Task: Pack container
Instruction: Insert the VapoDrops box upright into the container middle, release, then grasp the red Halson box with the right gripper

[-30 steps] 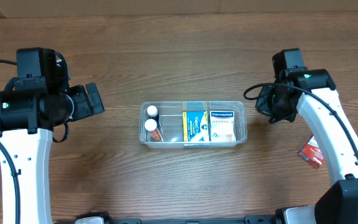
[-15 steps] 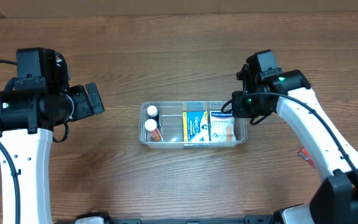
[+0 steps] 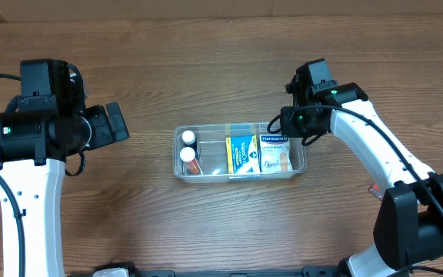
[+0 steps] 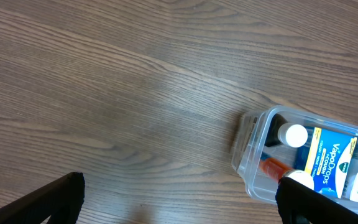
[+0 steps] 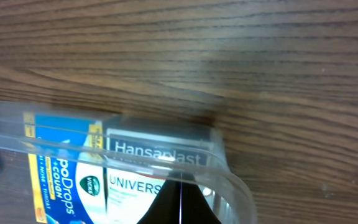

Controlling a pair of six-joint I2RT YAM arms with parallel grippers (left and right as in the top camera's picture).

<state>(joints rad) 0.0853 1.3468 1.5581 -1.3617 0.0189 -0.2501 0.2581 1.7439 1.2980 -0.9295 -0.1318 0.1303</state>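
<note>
Overhead: container (image 3: 213, 158) mid-frame, two bottles (image 3: 185, 154) and two boxes (image 3: 242, 155) inside. We hold right gripper (image 3: 288, 128) at its upper-right corner, fingers pressed together. Left gripper (image 3: 118, 123) far left, fingers spread. Red packet (image 3: 374, 190) lower right, outside, likely left to pack.

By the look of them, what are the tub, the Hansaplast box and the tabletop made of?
The container: clear, glossy plastic; its contents show through the walls and the rim catches light. Hansaplast box: probably printed cardboard, with flat faces and sharp edges. Table: brown wood grain, matte; solid wood or laminate, cannot tell.
</note>
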